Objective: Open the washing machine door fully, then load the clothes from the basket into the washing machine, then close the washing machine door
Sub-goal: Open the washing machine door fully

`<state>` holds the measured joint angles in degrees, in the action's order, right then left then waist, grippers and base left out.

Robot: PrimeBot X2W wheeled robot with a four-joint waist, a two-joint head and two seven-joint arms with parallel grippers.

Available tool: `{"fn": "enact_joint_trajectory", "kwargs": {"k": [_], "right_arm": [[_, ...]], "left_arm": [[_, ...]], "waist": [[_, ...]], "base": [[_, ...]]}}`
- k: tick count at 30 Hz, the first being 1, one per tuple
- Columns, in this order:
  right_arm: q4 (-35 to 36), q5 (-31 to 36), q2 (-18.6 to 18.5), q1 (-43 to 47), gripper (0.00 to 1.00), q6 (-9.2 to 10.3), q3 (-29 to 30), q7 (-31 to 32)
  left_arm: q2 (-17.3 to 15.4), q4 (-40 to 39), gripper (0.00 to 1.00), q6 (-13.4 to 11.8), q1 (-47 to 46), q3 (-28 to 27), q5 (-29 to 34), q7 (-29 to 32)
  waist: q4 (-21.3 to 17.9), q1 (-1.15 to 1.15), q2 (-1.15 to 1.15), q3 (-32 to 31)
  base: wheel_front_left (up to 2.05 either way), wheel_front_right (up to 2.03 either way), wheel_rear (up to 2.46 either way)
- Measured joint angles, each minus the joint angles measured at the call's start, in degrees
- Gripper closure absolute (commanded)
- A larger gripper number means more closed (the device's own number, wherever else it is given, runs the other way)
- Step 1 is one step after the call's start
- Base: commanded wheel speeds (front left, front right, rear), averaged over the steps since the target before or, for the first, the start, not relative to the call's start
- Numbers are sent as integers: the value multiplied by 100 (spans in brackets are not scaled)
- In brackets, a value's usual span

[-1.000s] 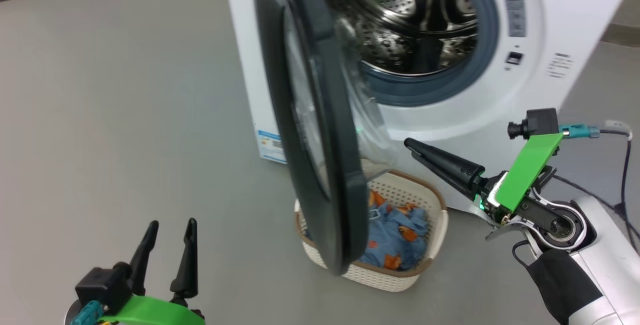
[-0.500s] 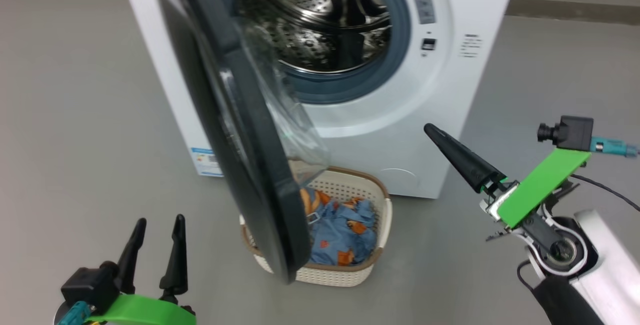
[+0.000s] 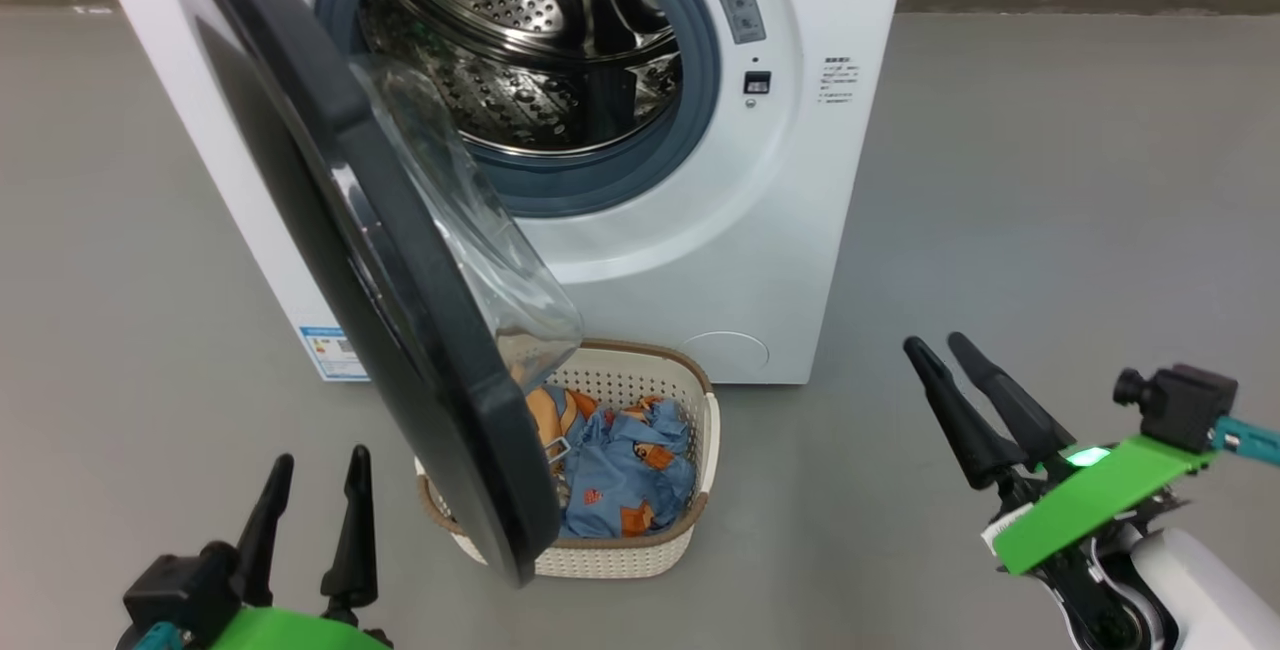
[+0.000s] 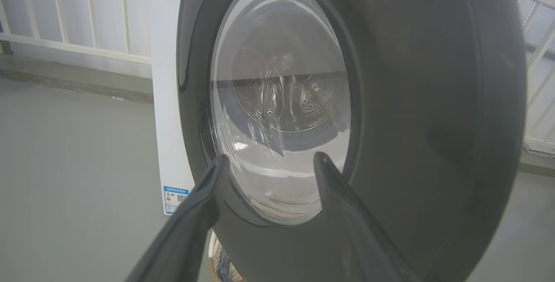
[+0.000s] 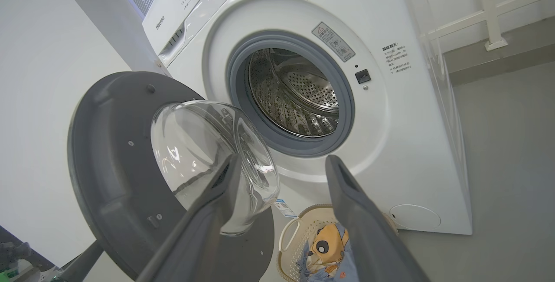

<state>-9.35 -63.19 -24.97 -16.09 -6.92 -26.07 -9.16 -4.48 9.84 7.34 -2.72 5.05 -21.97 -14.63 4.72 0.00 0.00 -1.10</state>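
Black washing machine door (image 3: 450,420) hanging partway open, right over the basket (image 3: 702,400)

Near left, the left gripper (image 3: 320,460) has its fingers spread wide with nothing in them, aimed at the door's outer face. A blue label sticker (image 3: 330,355) sits low on the machine's left side. The door's lower edge covers the basket's left part and stands between that gripper and the clothes (image 3: 620,470) piled inside. The basket is on the floor (image 3: 1050,180) just in front of the washing machine (image 3: 780,260), whose steel drum (image 3: 520,60) shows behind the grey gasket (image 3: 700,80). Near right, the right gripper (image 3: 932,341) is spread open too, holding nothing, well apart from the basket.
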Motion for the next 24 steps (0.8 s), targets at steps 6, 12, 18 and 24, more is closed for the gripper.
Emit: {"fn": "enact_joint_trajectory", "kwargs": {"k": [6, 12, 18, 24], "right_arm": [[-260, 890, -79, 342, 0, 0, 167, -495], [-224, 1701, 185, 710, 0, 0, 820, -514], [-21, 2848, 620, 1070, 0, 0, 1541, -514], [-20, 3345, 856, 1276, 0, 0, 1796, -515]], "left_arm": [[19, -19, 0, 0, 68, -26, 7, 0], [36, -65, 0, 0, 108, -79, 9, 0], [44, -79, 0, 0, 171, -89, 10, 0], [44, -87, 0, 0, 171, -85, 45, 0]], "waist": [[-113, 0, 0, -46], [-180, 0, 0, -55], [-240, 0, 0, -30], [-248, 0, 0, 6]], "base": [[0, 0, 0], [0, 0, 0], [0, 0, 0], [0, 0, 0]]}}
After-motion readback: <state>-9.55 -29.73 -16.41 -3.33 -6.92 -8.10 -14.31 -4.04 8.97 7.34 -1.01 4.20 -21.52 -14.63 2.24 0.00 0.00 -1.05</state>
